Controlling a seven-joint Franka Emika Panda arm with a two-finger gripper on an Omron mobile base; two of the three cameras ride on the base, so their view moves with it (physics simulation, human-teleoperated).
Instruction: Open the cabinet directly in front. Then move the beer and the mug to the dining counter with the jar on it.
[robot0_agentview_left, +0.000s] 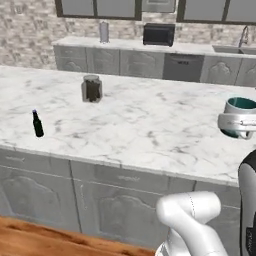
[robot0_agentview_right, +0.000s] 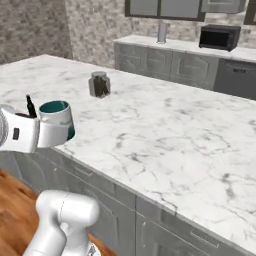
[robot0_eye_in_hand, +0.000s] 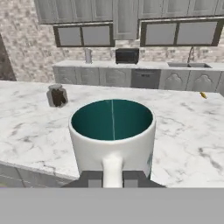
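My gripper (robot0_eye_in_hand: 112, 179) is shut on the handle of the mug (robot0_eye_in_hand: 113, 131), a white mug with a teal inside, held upright. The mug (robot0_agentview_left: 240, 111) is over the near right part of the dining counter (robot0_agentview_left: 150, 125), a white marble slab; I cannot tell if it touches the slab. In the right base view the mug (robot0_agentview_right: 56, 119) juts from the white hand over the counter's front edge (robot0_agentview_right: 115, 180). The beer (robot0_agentview_left: 37, 124), a dark bottle with a purple cap, stands near the counter's left front. The jar (robot0_agentview_left: 91, 88) stands further back. Which far wall unit is the cabinet I cannot tell.
Behind the dining counter runs a second worktop (robot0_agentview_left: 190, 48) with a black microwave (robot0_agentview_left: 158, 34), a steel canister (robot0_agentview_left: 103, 31) and a sink tap (robot0_agentview_left: 243, 37). Wall cabinets (robot0_eye_in_hand: 83, 35) hang above it. A small orange thing (robot0_eye_in_hand: 203, 94) lies far right on the marble.
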